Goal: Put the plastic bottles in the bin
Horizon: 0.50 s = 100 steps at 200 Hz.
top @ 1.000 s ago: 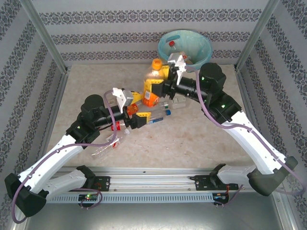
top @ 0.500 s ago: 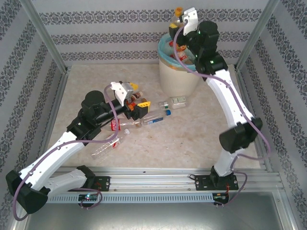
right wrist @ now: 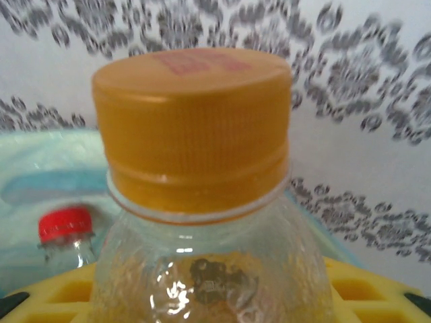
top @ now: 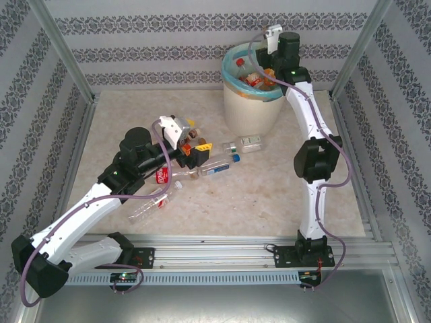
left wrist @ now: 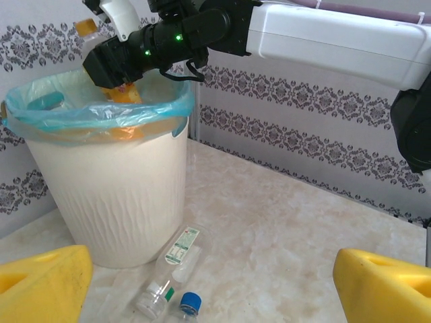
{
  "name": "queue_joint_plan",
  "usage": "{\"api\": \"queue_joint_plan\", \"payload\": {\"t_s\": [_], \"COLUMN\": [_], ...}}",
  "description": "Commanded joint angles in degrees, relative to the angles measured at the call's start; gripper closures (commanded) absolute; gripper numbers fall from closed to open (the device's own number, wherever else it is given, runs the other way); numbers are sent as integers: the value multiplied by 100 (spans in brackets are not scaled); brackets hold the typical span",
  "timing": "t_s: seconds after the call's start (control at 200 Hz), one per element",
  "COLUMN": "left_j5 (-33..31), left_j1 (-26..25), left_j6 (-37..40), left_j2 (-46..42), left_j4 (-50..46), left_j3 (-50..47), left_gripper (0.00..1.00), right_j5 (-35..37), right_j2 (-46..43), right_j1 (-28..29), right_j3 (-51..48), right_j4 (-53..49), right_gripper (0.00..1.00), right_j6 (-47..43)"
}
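My right fingers [right wrist: 363,286] clamp the bottle [right wrist: 195,134] upright, cap up, lower over the bin [left wrist: 114,195] than before. My left fingers [left wrist: 380,286] gape, empty.

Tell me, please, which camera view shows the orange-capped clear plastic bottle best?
Right wrist: the orange-capped clear plastic bottle is close and unobstructed. Left wrist shows it small at the cream-white bin, partly behind the right gripper; top external, an orange glimpse.

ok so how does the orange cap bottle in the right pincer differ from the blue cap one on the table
The orange-capped bottle is held cap-up by the right pincer at the mouth of the bin; the blue-capped bottle lies on its side on the table, ungripped. The orange-capped bottle is orange lower down; the blue-capped bottle looks mostly colourless. Both are clear plastic, caps on.
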Motion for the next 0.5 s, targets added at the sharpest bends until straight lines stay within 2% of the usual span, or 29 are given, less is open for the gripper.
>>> {"api": "queue_joint_plan", "payload": {"t_s": [0.0, 0.1, 0.195, 0.36, 0.495], "left_j5": [-49, 20, 42, 65, 21], "left_j1": [15, 17, 20, 20, 20], "left_j6": [83, 65, 65, 59, 65], "left_j2": [-23, 7, 53, 69, 16], "left_j4": [43, 62, 81, 80, 63], "left_j3": [-38, -20, -24, 12, -26], "left_gripper": [8, 8, 8, 8, 8], "right_j5": [-102, -136, -175, -32, 9], "right_j2": [15, -46, -13, 184, 352], "right_j1": [56, 106, 180, 300, 319], "right_j3": [288, 327, 586, 1121, 1230], "right_j4": [-247, -206, -233, -297, -410], "right_gripper": [42, 24, 21, 22, 38], "right_j6": [142, 231, 191, 48, 2]}}
